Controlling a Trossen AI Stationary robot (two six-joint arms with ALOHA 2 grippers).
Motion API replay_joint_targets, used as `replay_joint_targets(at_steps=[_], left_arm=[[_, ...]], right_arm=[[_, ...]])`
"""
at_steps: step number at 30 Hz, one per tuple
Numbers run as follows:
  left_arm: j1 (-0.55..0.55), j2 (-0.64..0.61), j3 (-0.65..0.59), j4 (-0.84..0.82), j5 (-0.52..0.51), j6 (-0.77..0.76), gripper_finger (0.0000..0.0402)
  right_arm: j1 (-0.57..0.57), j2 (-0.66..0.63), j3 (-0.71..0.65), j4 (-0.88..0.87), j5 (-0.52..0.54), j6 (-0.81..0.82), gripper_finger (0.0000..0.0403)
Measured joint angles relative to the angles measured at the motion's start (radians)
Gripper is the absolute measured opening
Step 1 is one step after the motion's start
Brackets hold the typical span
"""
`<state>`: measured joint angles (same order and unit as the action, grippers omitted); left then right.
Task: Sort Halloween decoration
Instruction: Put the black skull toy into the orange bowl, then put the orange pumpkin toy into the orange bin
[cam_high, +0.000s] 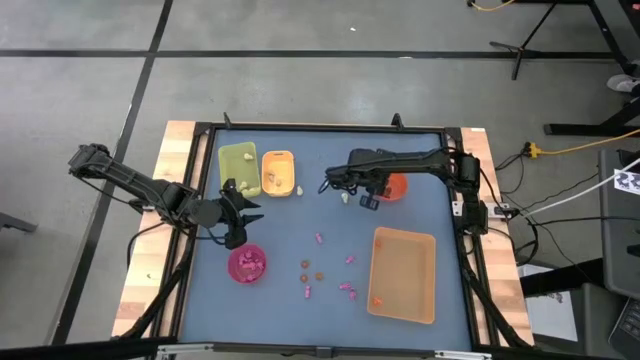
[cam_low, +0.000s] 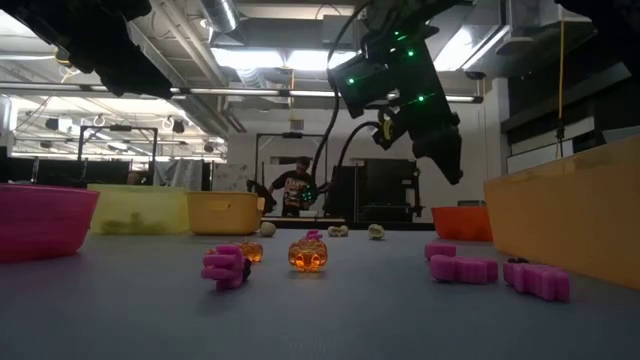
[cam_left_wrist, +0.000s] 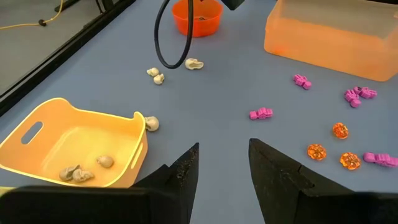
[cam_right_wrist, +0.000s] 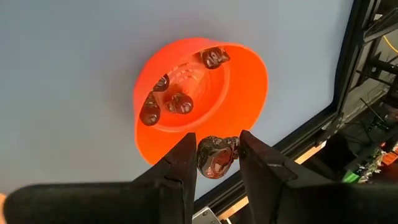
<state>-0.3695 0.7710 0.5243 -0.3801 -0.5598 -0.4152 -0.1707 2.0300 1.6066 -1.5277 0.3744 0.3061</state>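
Note:
My right gripper (cam_right_wrist: 214, 146) is shut on a dark grey trinket (cam_right_wrist: 215, 157) just above the red bowl (cam_right_wrist: 199, 93), which has several dark trinkets inside it. In the high view this gripper (cam_high: 368, 198) hangs beside the bowl (cam_high: 395, 186) at the table's far right. My left gripper (cam_left_wrist: 222, 158) stands open and empty above the mat, near the yellow tray (cam_left_wrist: 74, 146) with cream trinkets in it. Cream (cam_left_wrist: 194, 63), magenta (cam_left_wrist: 261, 114) and orange (cam_left_wrist: 316, 151) trinkets lie loose on the blue mat. My right gripper pinches the dark grey trinket by its two sides (cam_right_wrist: 205, 152) between its two fingers. The fingers slant down from above. The trinket is lifted clear, over the rim of the red bowl (cam_right_wrist: 186, 134).
A green tray (cam_high: 238, 163) and the yellow tray (cam_high: 278, 172) stand at the far left. A pink bowl (cam_high: 247, 264) sits near left, a large tan tray (cam_high: 403, 273) near right. A black cable loop (cam_left_wrist: 174, 43) hangs over the mat's middle.

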Motion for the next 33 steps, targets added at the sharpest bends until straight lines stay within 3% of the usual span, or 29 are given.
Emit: replay_joint_targets(at_steps=[6, 11, 21, 27, 33], left_arm=[[0.000, 0.016, 0.000, 0.032, 0.050, 0.031, 0.0125], [0.000, 0.083, 0.000, 0.234, 0.162, 0.131, 0.0125], [0.000, 0.369, 0.000, 0.704, 0.332, 0.270, 0.0141], [0.000, 0.550, 0.000, 0.885, 0.369, 0.270, 0.0176], [0.000, 0.698, 0.000, 0.920, 0.369, 0.268, 0.0198]], right_arm=[[0.000, 0.000, 0.000, 0.008, 0.000, 0.000, 0.0105], [0.000, 0.000, 0.000, 0.009, 0.000, 0.000, 0.0140], [0.000, 0.000, 0.001, 0.012, 0.000, 0.000, 0.0237], [0.000, 0.000, 0.001, 0.034, 0.000, -0.001, 0.0250], [0.000, 0.000, 0.001, 0.093, 0.000, -0.001, 0.0250]])
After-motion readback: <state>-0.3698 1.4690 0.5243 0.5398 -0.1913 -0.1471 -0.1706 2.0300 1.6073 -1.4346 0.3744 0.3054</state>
